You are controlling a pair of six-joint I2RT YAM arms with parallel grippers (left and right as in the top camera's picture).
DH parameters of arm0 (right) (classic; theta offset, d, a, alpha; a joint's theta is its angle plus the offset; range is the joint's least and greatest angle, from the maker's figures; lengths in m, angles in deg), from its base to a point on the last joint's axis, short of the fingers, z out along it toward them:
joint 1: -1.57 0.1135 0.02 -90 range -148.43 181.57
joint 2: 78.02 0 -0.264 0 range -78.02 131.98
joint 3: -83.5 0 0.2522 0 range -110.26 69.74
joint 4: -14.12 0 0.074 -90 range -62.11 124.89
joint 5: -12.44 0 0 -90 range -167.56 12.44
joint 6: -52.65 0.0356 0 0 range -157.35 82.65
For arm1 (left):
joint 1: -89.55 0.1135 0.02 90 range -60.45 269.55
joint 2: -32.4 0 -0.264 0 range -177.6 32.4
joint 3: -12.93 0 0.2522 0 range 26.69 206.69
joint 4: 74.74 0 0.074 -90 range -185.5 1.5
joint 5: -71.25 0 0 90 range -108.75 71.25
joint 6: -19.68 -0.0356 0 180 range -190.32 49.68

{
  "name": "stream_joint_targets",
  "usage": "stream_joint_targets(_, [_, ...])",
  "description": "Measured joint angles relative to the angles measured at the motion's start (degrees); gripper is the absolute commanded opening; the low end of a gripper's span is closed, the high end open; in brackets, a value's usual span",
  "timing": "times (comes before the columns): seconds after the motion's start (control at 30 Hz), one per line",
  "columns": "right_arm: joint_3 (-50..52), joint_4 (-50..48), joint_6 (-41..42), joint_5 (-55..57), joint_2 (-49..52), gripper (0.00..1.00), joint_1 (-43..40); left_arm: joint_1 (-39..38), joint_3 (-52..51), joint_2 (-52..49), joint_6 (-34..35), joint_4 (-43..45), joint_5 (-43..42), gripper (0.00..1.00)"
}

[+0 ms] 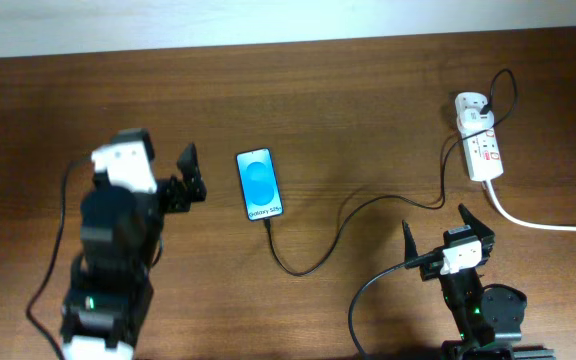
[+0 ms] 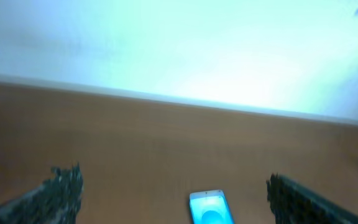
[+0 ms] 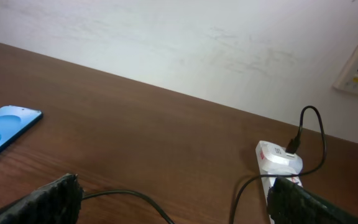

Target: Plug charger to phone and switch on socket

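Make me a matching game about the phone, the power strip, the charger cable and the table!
Things:
1. phone
2. power strip
3. charger cable
4. table

Looks like:
A. white with little red marks
B. thin and black
C. bright blue screen
D. brown wood

Right pairs: 1-C, 2-A, 3-B, 4-D
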Motion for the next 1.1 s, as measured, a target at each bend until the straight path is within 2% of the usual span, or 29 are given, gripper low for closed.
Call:
stream_joint_targets(0.13, [0.0,0.0,0.0,0.0,0.0,0.99,0.0,0.0,-11.4,9.0,-6.3,11.2,0.0,0.99])
stream_joint_targets(0.37, [0.0,0.0,0.0,0.0,0.0,0.99,0.0,0.2,-25.0,23.1,-16.3,13.6,-0.2,0.99])
stream_joint_targets(0.57, [0.0,0.0,0.0,0.0,0.0,0.99,0.0,2.8,-36.7,34.5,-18.9,14.0,-0.2,0.99])
stream_joint_targets(0.7, [0.0,0.0,0.0,0.0,0.0,0.99,0.0,3.0,-40.0,39.3,-19.3,12.0,-0.2,0.99])
stream_joint_targets(0.9, [0.0,0.0,0.0,0.0,0.0,0.99,0.0,3.1,-41.5,44.4,-20.6,3.8,-0.3,0.99])
stream_joint_targets(1.1, [0.0,0.0,0.0,0.0,0.0,0.99,0.0,3.1,-41.5,47.0,-21.0,3.8,-0.2,0.99])
